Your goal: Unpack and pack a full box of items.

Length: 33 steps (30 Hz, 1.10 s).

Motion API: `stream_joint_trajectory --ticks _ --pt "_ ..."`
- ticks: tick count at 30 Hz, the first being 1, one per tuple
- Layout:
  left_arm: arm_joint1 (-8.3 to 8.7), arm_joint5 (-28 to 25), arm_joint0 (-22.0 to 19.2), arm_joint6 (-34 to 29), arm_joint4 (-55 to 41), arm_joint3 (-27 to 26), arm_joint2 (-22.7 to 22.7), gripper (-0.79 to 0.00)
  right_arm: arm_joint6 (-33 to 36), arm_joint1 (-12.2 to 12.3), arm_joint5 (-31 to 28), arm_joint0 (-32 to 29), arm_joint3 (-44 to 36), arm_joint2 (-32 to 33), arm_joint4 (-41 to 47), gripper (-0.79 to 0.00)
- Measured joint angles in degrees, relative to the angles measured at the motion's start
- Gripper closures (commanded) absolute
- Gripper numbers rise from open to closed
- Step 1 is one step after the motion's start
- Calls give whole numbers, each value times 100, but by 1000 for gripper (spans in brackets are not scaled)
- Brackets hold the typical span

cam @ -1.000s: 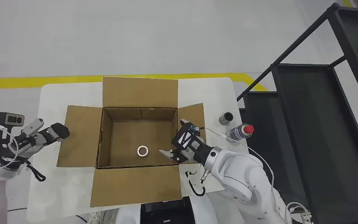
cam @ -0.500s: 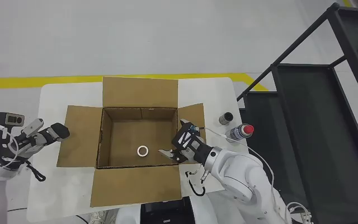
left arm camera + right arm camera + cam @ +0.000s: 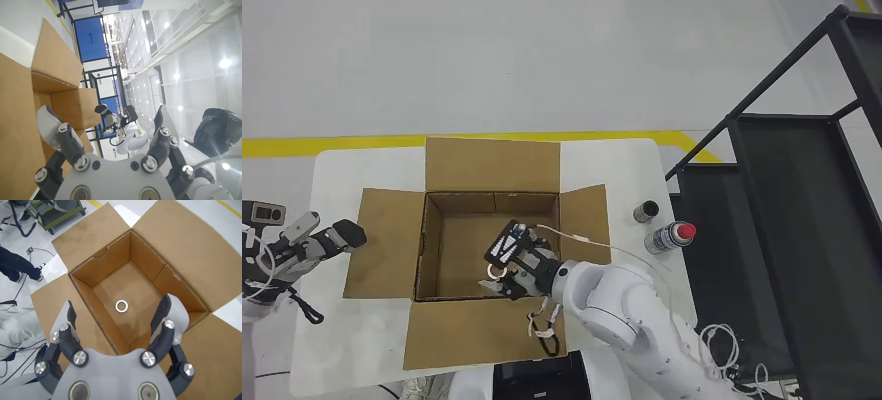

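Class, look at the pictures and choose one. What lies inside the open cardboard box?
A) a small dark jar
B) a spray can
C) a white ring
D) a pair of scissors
C: a white ring lies alone on the floor of the box, while the spray can and the small jar stand on the table beside it.

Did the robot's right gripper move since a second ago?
Yes. The right gripper moved away from the open brown cardboard box's wall nearest the red-capped spray can, to above the box's middle.
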Motion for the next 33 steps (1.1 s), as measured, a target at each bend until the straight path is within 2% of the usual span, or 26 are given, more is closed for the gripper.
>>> stream_joint_trajectory --ticks 5,8,27,33 --pt "0 0 0 0 0 0 0 -785 224 -186 696 620 604 -522 317 -785" --pt "0 0 0 0 0 0 0 -785 309 -249 949 814 803 -624 518 -785" --pt "0 0 0 0 0 0 0 -785 294 -249 971 803 826 -612 527 -785" --pt "0 0 0 0 0 0 0 -785 495 -344 1912 967 1329 -465 914 -785"
